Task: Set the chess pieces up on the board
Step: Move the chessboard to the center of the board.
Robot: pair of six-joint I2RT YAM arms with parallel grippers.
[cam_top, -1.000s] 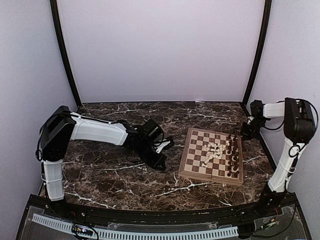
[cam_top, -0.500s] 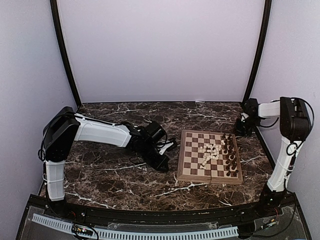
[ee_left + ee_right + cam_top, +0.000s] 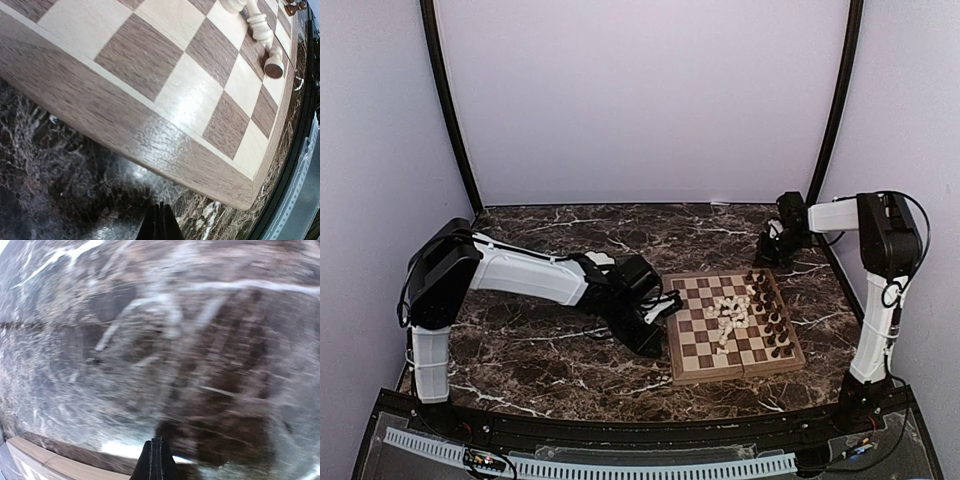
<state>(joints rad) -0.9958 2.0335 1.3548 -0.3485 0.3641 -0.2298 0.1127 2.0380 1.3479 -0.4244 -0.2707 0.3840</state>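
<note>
Board (image 3: pixel 692 338): lies flat on the tabletop (image 3: pixel 540 350), right of centre and turned a little askew. It has light and dark brown checks inside a tan rim.
Pale chess pieces (image 3: pixel 728 314): gathered in a loose jumble on the middle squares, crowded against one another. Most seem to lie on their sides.
Dark chess pieces (image 3: pixel 772 318): ranged in two files along the right side of the board. They appear upright, but are too small from above to tell one kind from another.
Left gripper (image 3: pixel 160 223): jaws pressed together with nothing between them. The tips are low over the marble, just beside the board's left edge and close to its near-left corner. Whether they touch the wood cannot be told.
Left wrist view: the board's rim and near corner fill most of the frame. A toppled piece (image 3: pixel 259 25), pale, lies on its side on the squares at the upper right, its round underside turned toward the camera.
Right gripper (image 3: pixel 157 465): jaws closed and empty. It sits over bare marble beyond the board's far-right corner, apart from all the pieces.
Right wrist view: heavily blurred marble veining, with a strip of the board's tan rim in the lower left corner.
Arms: the left arm reaches across the tabletop toward the board; the right arm stands along the right wall, its forearm stretched toward the back of the tabletop.
</note>
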